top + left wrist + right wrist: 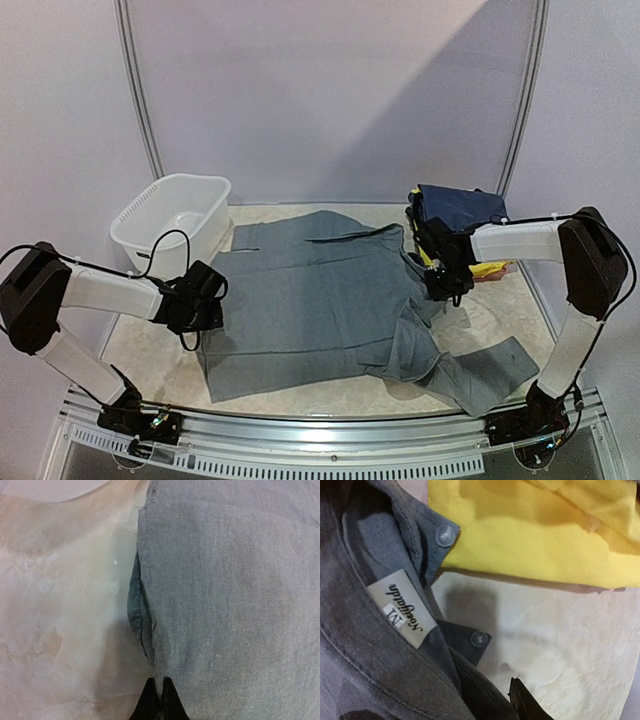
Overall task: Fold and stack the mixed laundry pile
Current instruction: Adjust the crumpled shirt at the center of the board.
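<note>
Grey garment [310, 300] runs left-right between my tools: left tool [159, 702] clenched on its hem [142, 580], right tool [448, 283] at collar [370, 650], state unclear.

We see the grey garment [320, 300] as matt woven cloth with a fine grain; its buttons [445, 535] look like smooth, slightly shiny plastic. The yellow cloth [530, 535] is matt. The table cover [55, 620] looks like wrinkled paper, and the basin [215, 215] like glossy white plastic.
</note>
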Available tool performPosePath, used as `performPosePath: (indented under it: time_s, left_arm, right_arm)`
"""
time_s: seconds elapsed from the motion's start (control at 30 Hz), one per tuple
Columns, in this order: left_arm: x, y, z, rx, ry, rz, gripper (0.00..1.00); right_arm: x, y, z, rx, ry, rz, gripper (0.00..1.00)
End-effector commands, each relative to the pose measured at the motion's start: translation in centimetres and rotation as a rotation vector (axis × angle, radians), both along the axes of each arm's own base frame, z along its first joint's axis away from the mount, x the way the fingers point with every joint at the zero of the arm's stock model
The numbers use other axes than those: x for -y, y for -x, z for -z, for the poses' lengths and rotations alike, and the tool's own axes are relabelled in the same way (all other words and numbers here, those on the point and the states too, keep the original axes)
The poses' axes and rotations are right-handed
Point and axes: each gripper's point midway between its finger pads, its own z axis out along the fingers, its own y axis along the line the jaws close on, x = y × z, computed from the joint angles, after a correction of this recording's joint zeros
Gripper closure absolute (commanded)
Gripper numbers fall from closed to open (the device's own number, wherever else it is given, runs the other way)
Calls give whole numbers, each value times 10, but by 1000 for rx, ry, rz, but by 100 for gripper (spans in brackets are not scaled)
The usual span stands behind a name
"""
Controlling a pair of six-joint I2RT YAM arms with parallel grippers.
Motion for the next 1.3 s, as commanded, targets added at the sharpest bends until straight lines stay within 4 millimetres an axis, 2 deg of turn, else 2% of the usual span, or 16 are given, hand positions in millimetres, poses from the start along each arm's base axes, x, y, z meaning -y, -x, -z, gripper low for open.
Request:
performPosePath:
  time_s: [0.0,0.1,0.23,0.37,0.47,0.5,0.57,0.73,0.8,0.83,0.9,0.97,1.03,1.1,1.17,1.27]
  left_arm:
    - [-18,1,-7,-7,-67,-37,100]
    - [-27,3,-9,-8,-84,-62,100]
    - [-33,7,-8,3,-71,-81,100]
    - [-34,6,-9,14,-68,-82,100]
    - [-35,6,-13,29,-72,-81,100]
    - [-36,6,-17,40,-71,-82,100]
    - [-37,6,-26,72,-65,-80,99]
    - [-35,4,-50,138,-42,-51,77]
    - [-31,3,-56,151,-33,-36,65]
    - [-29,3,-58,157,-32,-30,58]
    - [-26,3,-66,176,-30,-15,47]
    - [-22,3,-76,202,-40,5,34]
    - [-16,3,-85,229,-47,41,27]
    - [-4,-2,-95,261,-35,91,26]
    - [10,-10,-101,270,-7,138,29]
    - [40,-27,-105,242,31,228,34]
  right_arm:
    - [-5,7,0,18,-152,38,61]
    - [-6,19,7,-13,-184,36,54]
    - [8,34,3,-11,-162,72,40]
    - [21,43,-19,20,-140,104,29]
    - [24,51,-39,48,-171,110,28]
    - [19,53,-44,48,-207,94,28]
    - [-2,56,-66,82,-317,24,28]
    - [-65,54,-129,191,-523,-193,28]
    - [-89,49,-146,208,-549,-244,28]
    - [-97,47,-149,204,-539,-257,28]
    - [-115,46,-135,153,-493,-282,28]
    - [-130,47,-113,94,-449,-303,28]
    - [-140,46,-102,73,-443,-316,27]
    - [-151,40,-97,74,-469,-316,28]
    - [-163,33,-97,72,-495,-325,28]
    - [-176,17,-84,54,-459,-328,28]
